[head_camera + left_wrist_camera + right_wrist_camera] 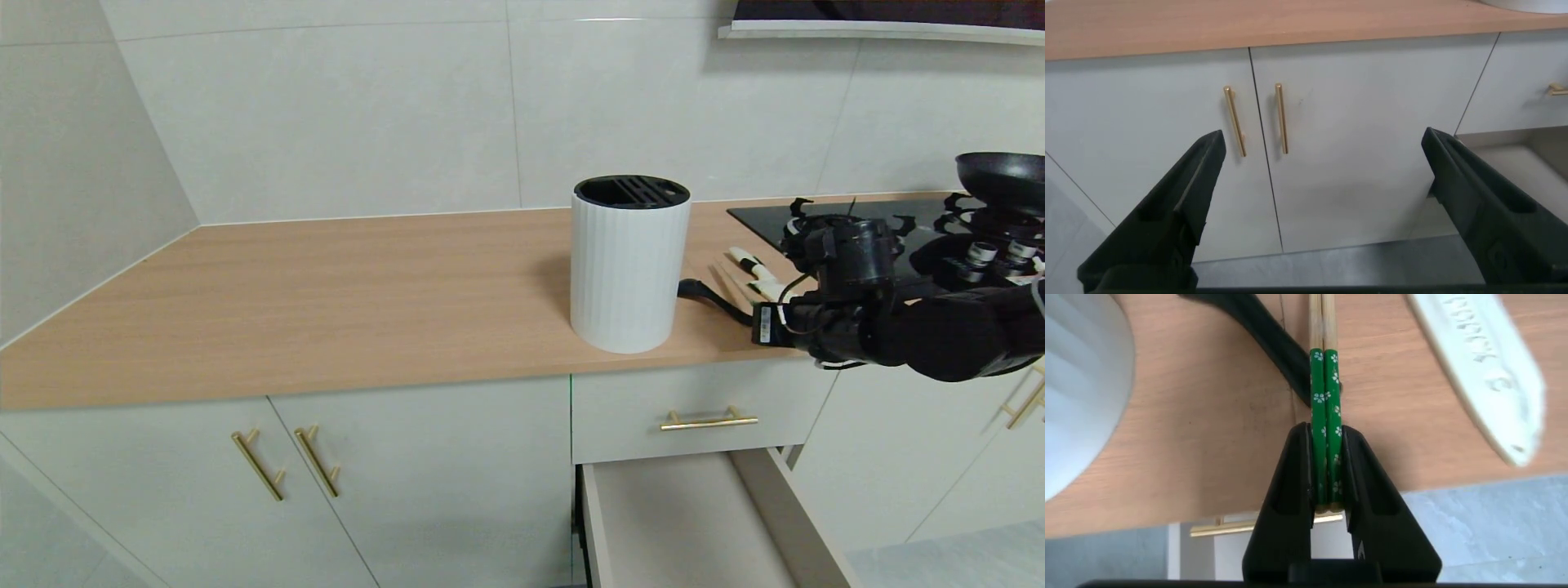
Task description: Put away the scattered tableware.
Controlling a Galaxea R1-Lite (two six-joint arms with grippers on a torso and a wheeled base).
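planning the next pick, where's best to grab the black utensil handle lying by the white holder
Probably mid-handle, from straight above, jaws across its narrow width. The black utensil handle lies flat on the countertop, one end close to the white holder, so a side approach looks blocked there.

Lighting: bright, even, diffuse, from overhead. White holder (629, 265): faint soft shadow on the counter (326, 302) at its left base. Hob (767, 219), right of holder: dull sheen. Wall (775, 57), above right: shadow band. Cabinet doors (367, 474), below holder: dimmer.
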